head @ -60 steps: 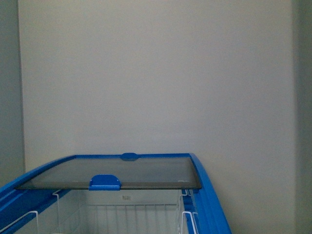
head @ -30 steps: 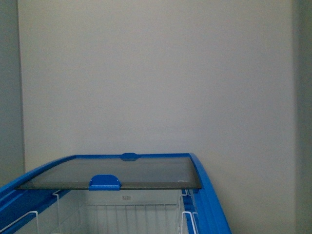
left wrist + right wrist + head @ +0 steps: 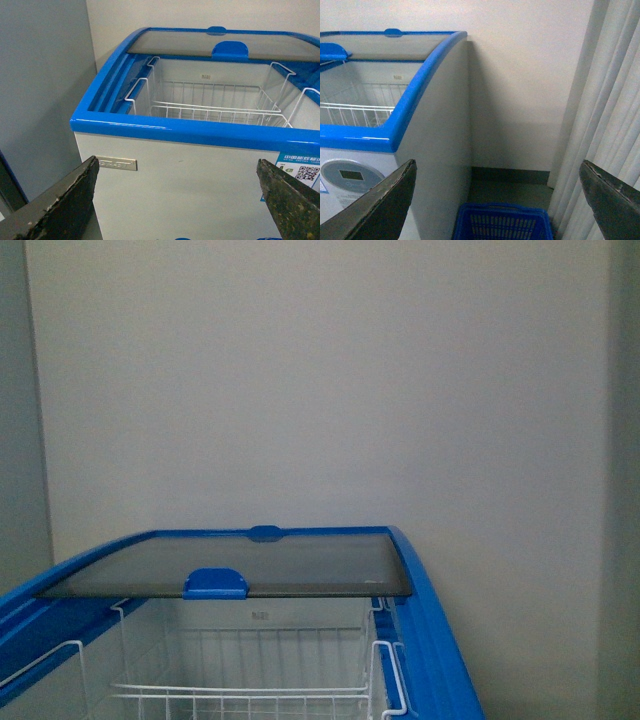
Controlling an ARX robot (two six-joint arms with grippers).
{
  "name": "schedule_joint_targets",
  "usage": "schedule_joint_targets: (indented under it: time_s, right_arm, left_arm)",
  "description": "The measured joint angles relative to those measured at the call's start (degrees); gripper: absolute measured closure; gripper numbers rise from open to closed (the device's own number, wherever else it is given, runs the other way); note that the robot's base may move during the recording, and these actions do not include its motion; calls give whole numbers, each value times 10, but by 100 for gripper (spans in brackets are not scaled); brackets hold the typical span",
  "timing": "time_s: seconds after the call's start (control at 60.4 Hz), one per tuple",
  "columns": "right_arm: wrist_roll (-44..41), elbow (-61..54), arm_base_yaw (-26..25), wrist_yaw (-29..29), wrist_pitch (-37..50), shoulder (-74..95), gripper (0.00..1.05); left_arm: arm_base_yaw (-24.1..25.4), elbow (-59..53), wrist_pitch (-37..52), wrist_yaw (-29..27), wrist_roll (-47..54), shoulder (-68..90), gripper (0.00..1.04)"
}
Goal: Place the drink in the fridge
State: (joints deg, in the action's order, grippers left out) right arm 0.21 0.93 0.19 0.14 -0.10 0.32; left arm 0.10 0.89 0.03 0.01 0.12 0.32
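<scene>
The fridge [image 3: 430, 640] stands straight ahead with its sliding glass lid [image 3: 270, 575] pushed to the far end, so the near half of the chest is open and a white wire basket [image 3: 210, 107] shows inside, with nothing in it as far as can be seen. The left gripper [image 3: 182, 200] hangs in front of the fridge's white front wall, below the blue rim, its jaws spread wide with nothing between them. The right gripper [image 3: 500, 200] is off the fridge's right-hand corner, above a blue plastic basket [image 3: 502, 222] on the floor beside a pale curtain [image 3: 605, 115]; its jaws are also wide apart and hold nothing. The drink shows in none of the three views, so its place cannot be told. By my reading, the opening step is done and the fetching step is in hand: the bottle has yet to be found and gripped. The next move likely calls for bringing the bottle into sight, perhaps by looking down into the blue basket, then closing on it and lifting it over the rim into the wire basket.
</scene>
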Motion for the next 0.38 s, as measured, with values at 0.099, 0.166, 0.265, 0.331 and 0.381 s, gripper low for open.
schedule_joint_targets:
  time_s: [0.099, 0.166, 0.265, 0.331, 0.381]
  right_arm:
    - [0, 0, 0, 0, 0, 0, 7]
    - [0, 0, 0, 0, 0, 0, 7]
    - [0, 0, 0, 0, 0, 0, 7]
    - [0, 0, 0, 0, 0, 0, 7]
    - [0, 0, 0, 0, 0, 0, 7]
  left_arm:
    - [0, 0, 0, 0, 0, 0, 8]
    - [0, 0, 0, 0, 0, 0, 8]
    - [0, 0, 0, 0, 0, 0, 8]
    - [0, 0, 0, 0, 0, 0, 8]
    - [0, 0, 0, 0, 0, 0, 8]
